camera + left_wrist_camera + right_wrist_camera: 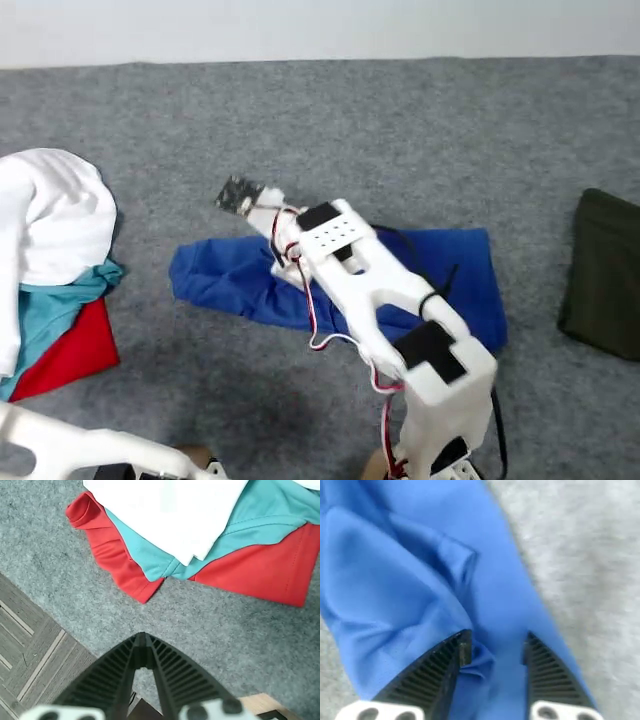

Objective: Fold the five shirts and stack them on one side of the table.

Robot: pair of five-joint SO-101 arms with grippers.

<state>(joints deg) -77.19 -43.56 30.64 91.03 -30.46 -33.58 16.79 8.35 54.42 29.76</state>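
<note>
A blue shirt lies crumpled in the middle of the grey table. My right arm stretches over it. My right gripper is open, its fingers down on the blue shirt with a small fold of cloth between them. A white shirt, a teal shirt and a red shirt lie heaped at the left edge. My left gripper is shut on nothing, hovering over bare carpet just short of the red shirt. A dark green folded shirt lies at the right edge.
The left arm's white link crosses the front left corner. In the left wrist view the carpet's edge gives way to a wooden floor. Bare grey carpet stretches across the far half of the table.
</note>
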